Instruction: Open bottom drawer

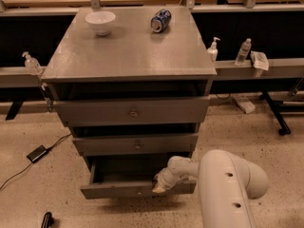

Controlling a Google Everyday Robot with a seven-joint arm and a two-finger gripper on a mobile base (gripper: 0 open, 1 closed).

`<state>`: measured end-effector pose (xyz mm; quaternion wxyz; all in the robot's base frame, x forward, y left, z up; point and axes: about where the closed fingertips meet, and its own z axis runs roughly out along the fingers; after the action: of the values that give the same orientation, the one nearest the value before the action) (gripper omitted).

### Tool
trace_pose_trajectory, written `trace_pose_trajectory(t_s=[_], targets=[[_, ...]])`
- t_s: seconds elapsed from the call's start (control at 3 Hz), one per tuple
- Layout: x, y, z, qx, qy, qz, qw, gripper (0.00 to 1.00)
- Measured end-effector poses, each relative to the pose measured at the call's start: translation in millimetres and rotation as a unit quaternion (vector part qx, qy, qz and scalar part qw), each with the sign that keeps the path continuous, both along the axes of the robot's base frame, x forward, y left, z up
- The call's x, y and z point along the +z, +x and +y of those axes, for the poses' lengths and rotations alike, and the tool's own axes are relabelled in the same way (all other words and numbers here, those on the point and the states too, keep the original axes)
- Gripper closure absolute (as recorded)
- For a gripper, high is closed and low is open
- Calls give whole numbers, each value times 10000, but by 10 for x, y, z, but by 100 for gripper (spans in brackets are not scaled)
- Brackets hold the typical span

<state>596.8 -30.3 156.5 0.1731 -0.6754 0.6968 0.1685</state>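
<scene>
Cabinet: grey cabinet with three drawers, seen from above and in front.
Bottom drawer: the bottom drawer is the lowest of the three. It stands pulled out well past the two fronts above it, and its dark inside shows behind the slim front. A small knob sits at the centre of the front.
Middle drawer: the middle drawer is pushed in, knob at centre.
Top drawer: the top drawer has a taller front and juts slightly, with a dark gap under the cabinet top.
Gripper: the gripper is at the upper edge of the bottom drawer's front, just right of the knob, tip pale and angled down-left.
Gripper state: cannot tell from this view whether it is spread, closed or holding the front.
Arm: the white arm comes in from lower right, bent toward the drawer.
On top: a white bowl at rear left; a blue can on its side at rear centre, well apart from the bowl.
Floor: a black adapter with its cable lies left of the cabinet.
</scene>
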Motion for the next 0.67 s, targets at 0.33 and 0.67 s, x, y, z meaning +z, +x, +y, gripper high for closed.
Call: trace_pose_trajectory(t_s=[0.33, 0.67], targets=[[-1, 1, -5, 0, 0, 1, 10000, 62], [-1, 0, -7, 1, 1, 1, 10000, 31]])
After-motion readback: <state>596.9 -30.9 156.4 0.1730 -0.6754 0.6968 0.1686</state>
